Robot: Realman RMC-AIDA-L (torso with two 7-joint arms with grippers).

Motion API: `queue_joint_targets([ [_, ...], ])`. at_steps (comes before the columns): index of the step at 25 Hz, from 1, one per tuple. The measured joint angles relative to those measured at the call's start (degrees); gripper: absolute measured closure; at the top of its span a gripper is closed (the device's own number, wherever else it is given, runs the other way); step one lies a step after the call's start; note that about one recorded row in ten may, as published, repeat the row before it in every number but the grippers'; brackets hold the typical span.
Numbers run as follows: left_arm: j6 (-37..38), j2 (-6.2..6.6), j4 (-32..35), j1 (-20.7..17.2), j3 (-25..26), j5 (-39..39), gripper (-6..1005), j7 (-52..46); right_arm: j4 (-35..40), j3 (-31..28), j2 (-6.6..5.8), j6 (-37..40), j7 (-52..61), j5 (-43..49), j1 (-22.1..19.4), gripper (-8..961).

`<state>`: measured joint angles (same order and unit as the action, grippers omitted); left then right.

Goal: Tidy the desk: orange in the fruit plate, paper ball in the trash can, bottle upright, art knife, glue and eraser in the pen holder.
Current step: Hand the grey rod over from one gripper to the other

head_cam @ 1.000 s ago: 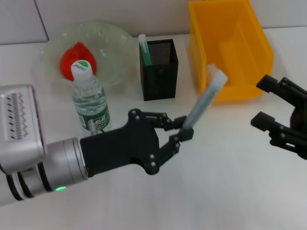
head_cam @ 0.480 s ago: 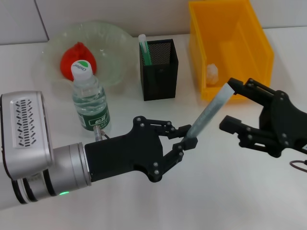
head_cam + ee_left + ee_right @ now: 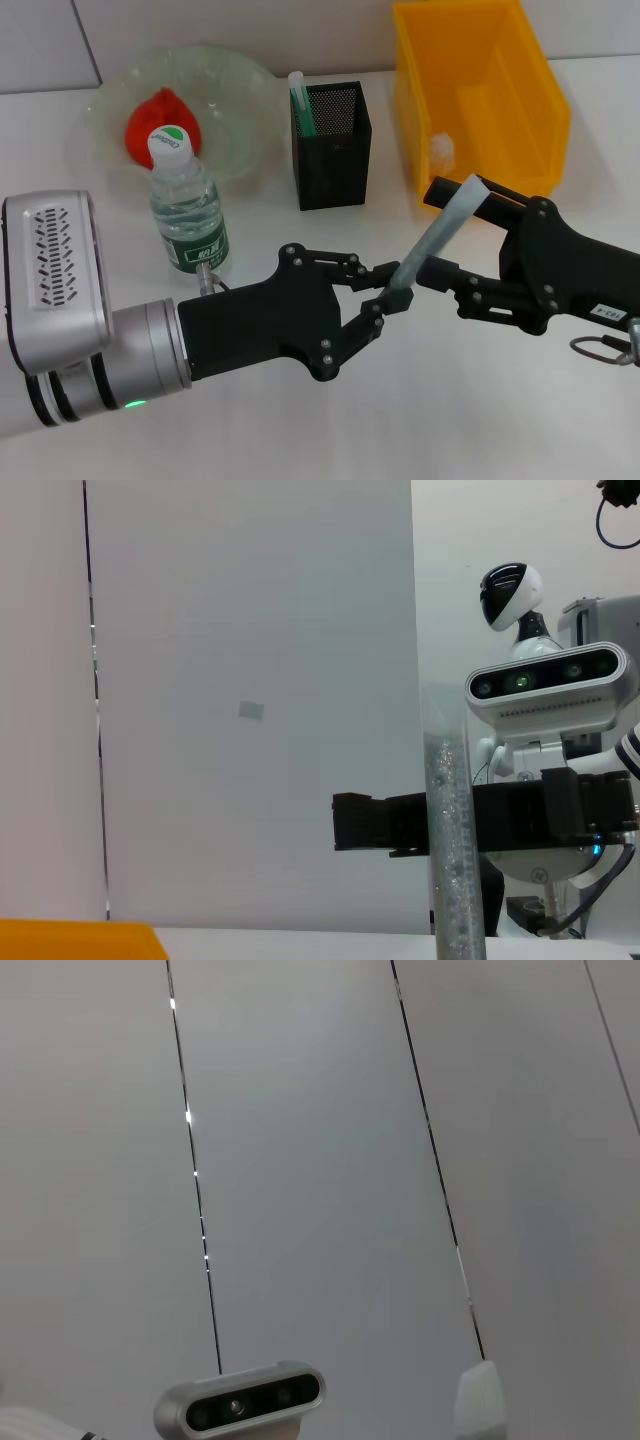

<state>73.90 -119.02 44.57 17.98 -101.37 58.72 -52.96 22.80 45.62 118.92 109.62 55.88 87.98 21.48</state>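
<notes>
Both tools meet mid-table: left tool (image 3: 393, 285) pinches glue (image 3: 432, 243), right tool (image 3: 447, 232) straddles it.

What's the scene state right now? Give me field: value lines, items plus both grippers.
orange: in the fruit plate
bottle: upright, in front of the plate
art knife: standing in the pen holder
glue: off the desk, tilted, lower end pinched by the left gripper
right gripper: open, fingers either side of the glue's upper part
trash can: white paper ball inside
eraser: not visible
</notes>
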Motion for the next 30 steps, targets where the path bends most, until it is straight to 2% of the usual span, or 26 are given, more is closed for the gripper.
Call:
queue_joint_targets([
  [9, 0.12, 0.11, -0.07, 0.22, 0.0, 0.13, 794, -0.32, -0.04, 0.0, 0.08, -0.21, 0.88, -0.27, 0.99, 240],
  [12, 0.24, 0.11, -0.09, 0.23, 0.0, 0.13, 793, -0.33, -0.22, 0.0, 0.08, -0.21, 0.92, -0.28, 1.31, 477],
  [23, 0.46, 0.12, -0.51, -0.28, 0.03, 0.0, 789, -0.48, -0.57, 0.0, 0.08, -0.59, 2.19, 0.05, 1.78, 520],
  [30, 0.57, 0.07, -1.12, -0.4, 0.07, -0.24, 786, -0.04, -0.55, 0.0, 0.15, -0.14, 0.34, 0.2, 1.49, 696],
])
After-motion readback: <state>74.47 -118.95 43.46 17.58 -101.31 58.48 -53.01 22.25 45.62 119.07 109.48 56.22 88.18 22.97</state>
